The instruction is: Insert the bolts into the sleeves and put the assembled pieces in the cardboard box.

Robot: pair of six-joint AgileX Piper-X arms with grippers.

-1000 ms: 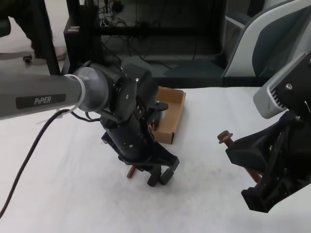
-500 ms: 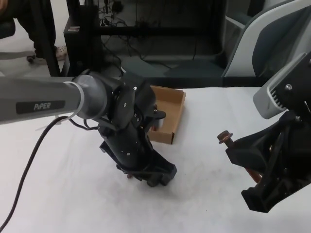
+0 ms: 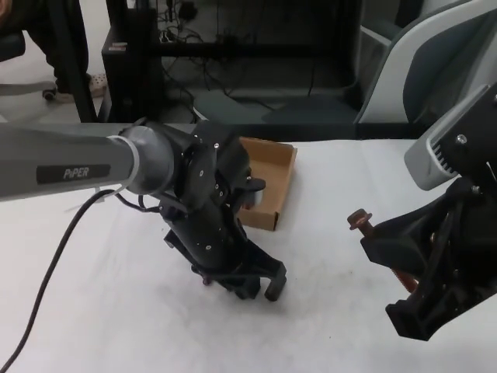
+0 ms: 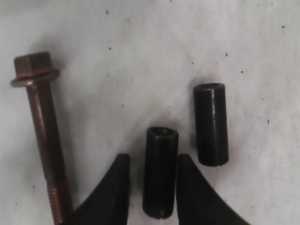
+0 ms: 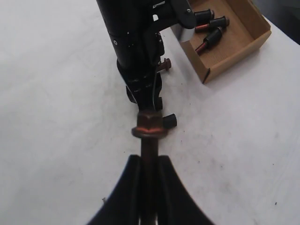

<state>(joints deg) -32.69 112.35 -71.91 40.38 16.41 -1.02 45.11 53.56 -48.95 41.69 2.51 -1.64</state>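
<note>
My left pincer [image 4: 153, 158] straddles a black sleeve [image 4: 161, 173] on the white bench [image 4: 140, 33], fingers parted; my right pincer [image 5: 149, 160] is clenched on a copper bolt [image 5: 149, 126].

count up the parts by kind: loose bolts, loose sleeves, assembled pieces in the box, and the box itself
loose bolt: 2
loose sleeve: 2
assembled piece: 3
cardboard box: 1
total: 8
</note>
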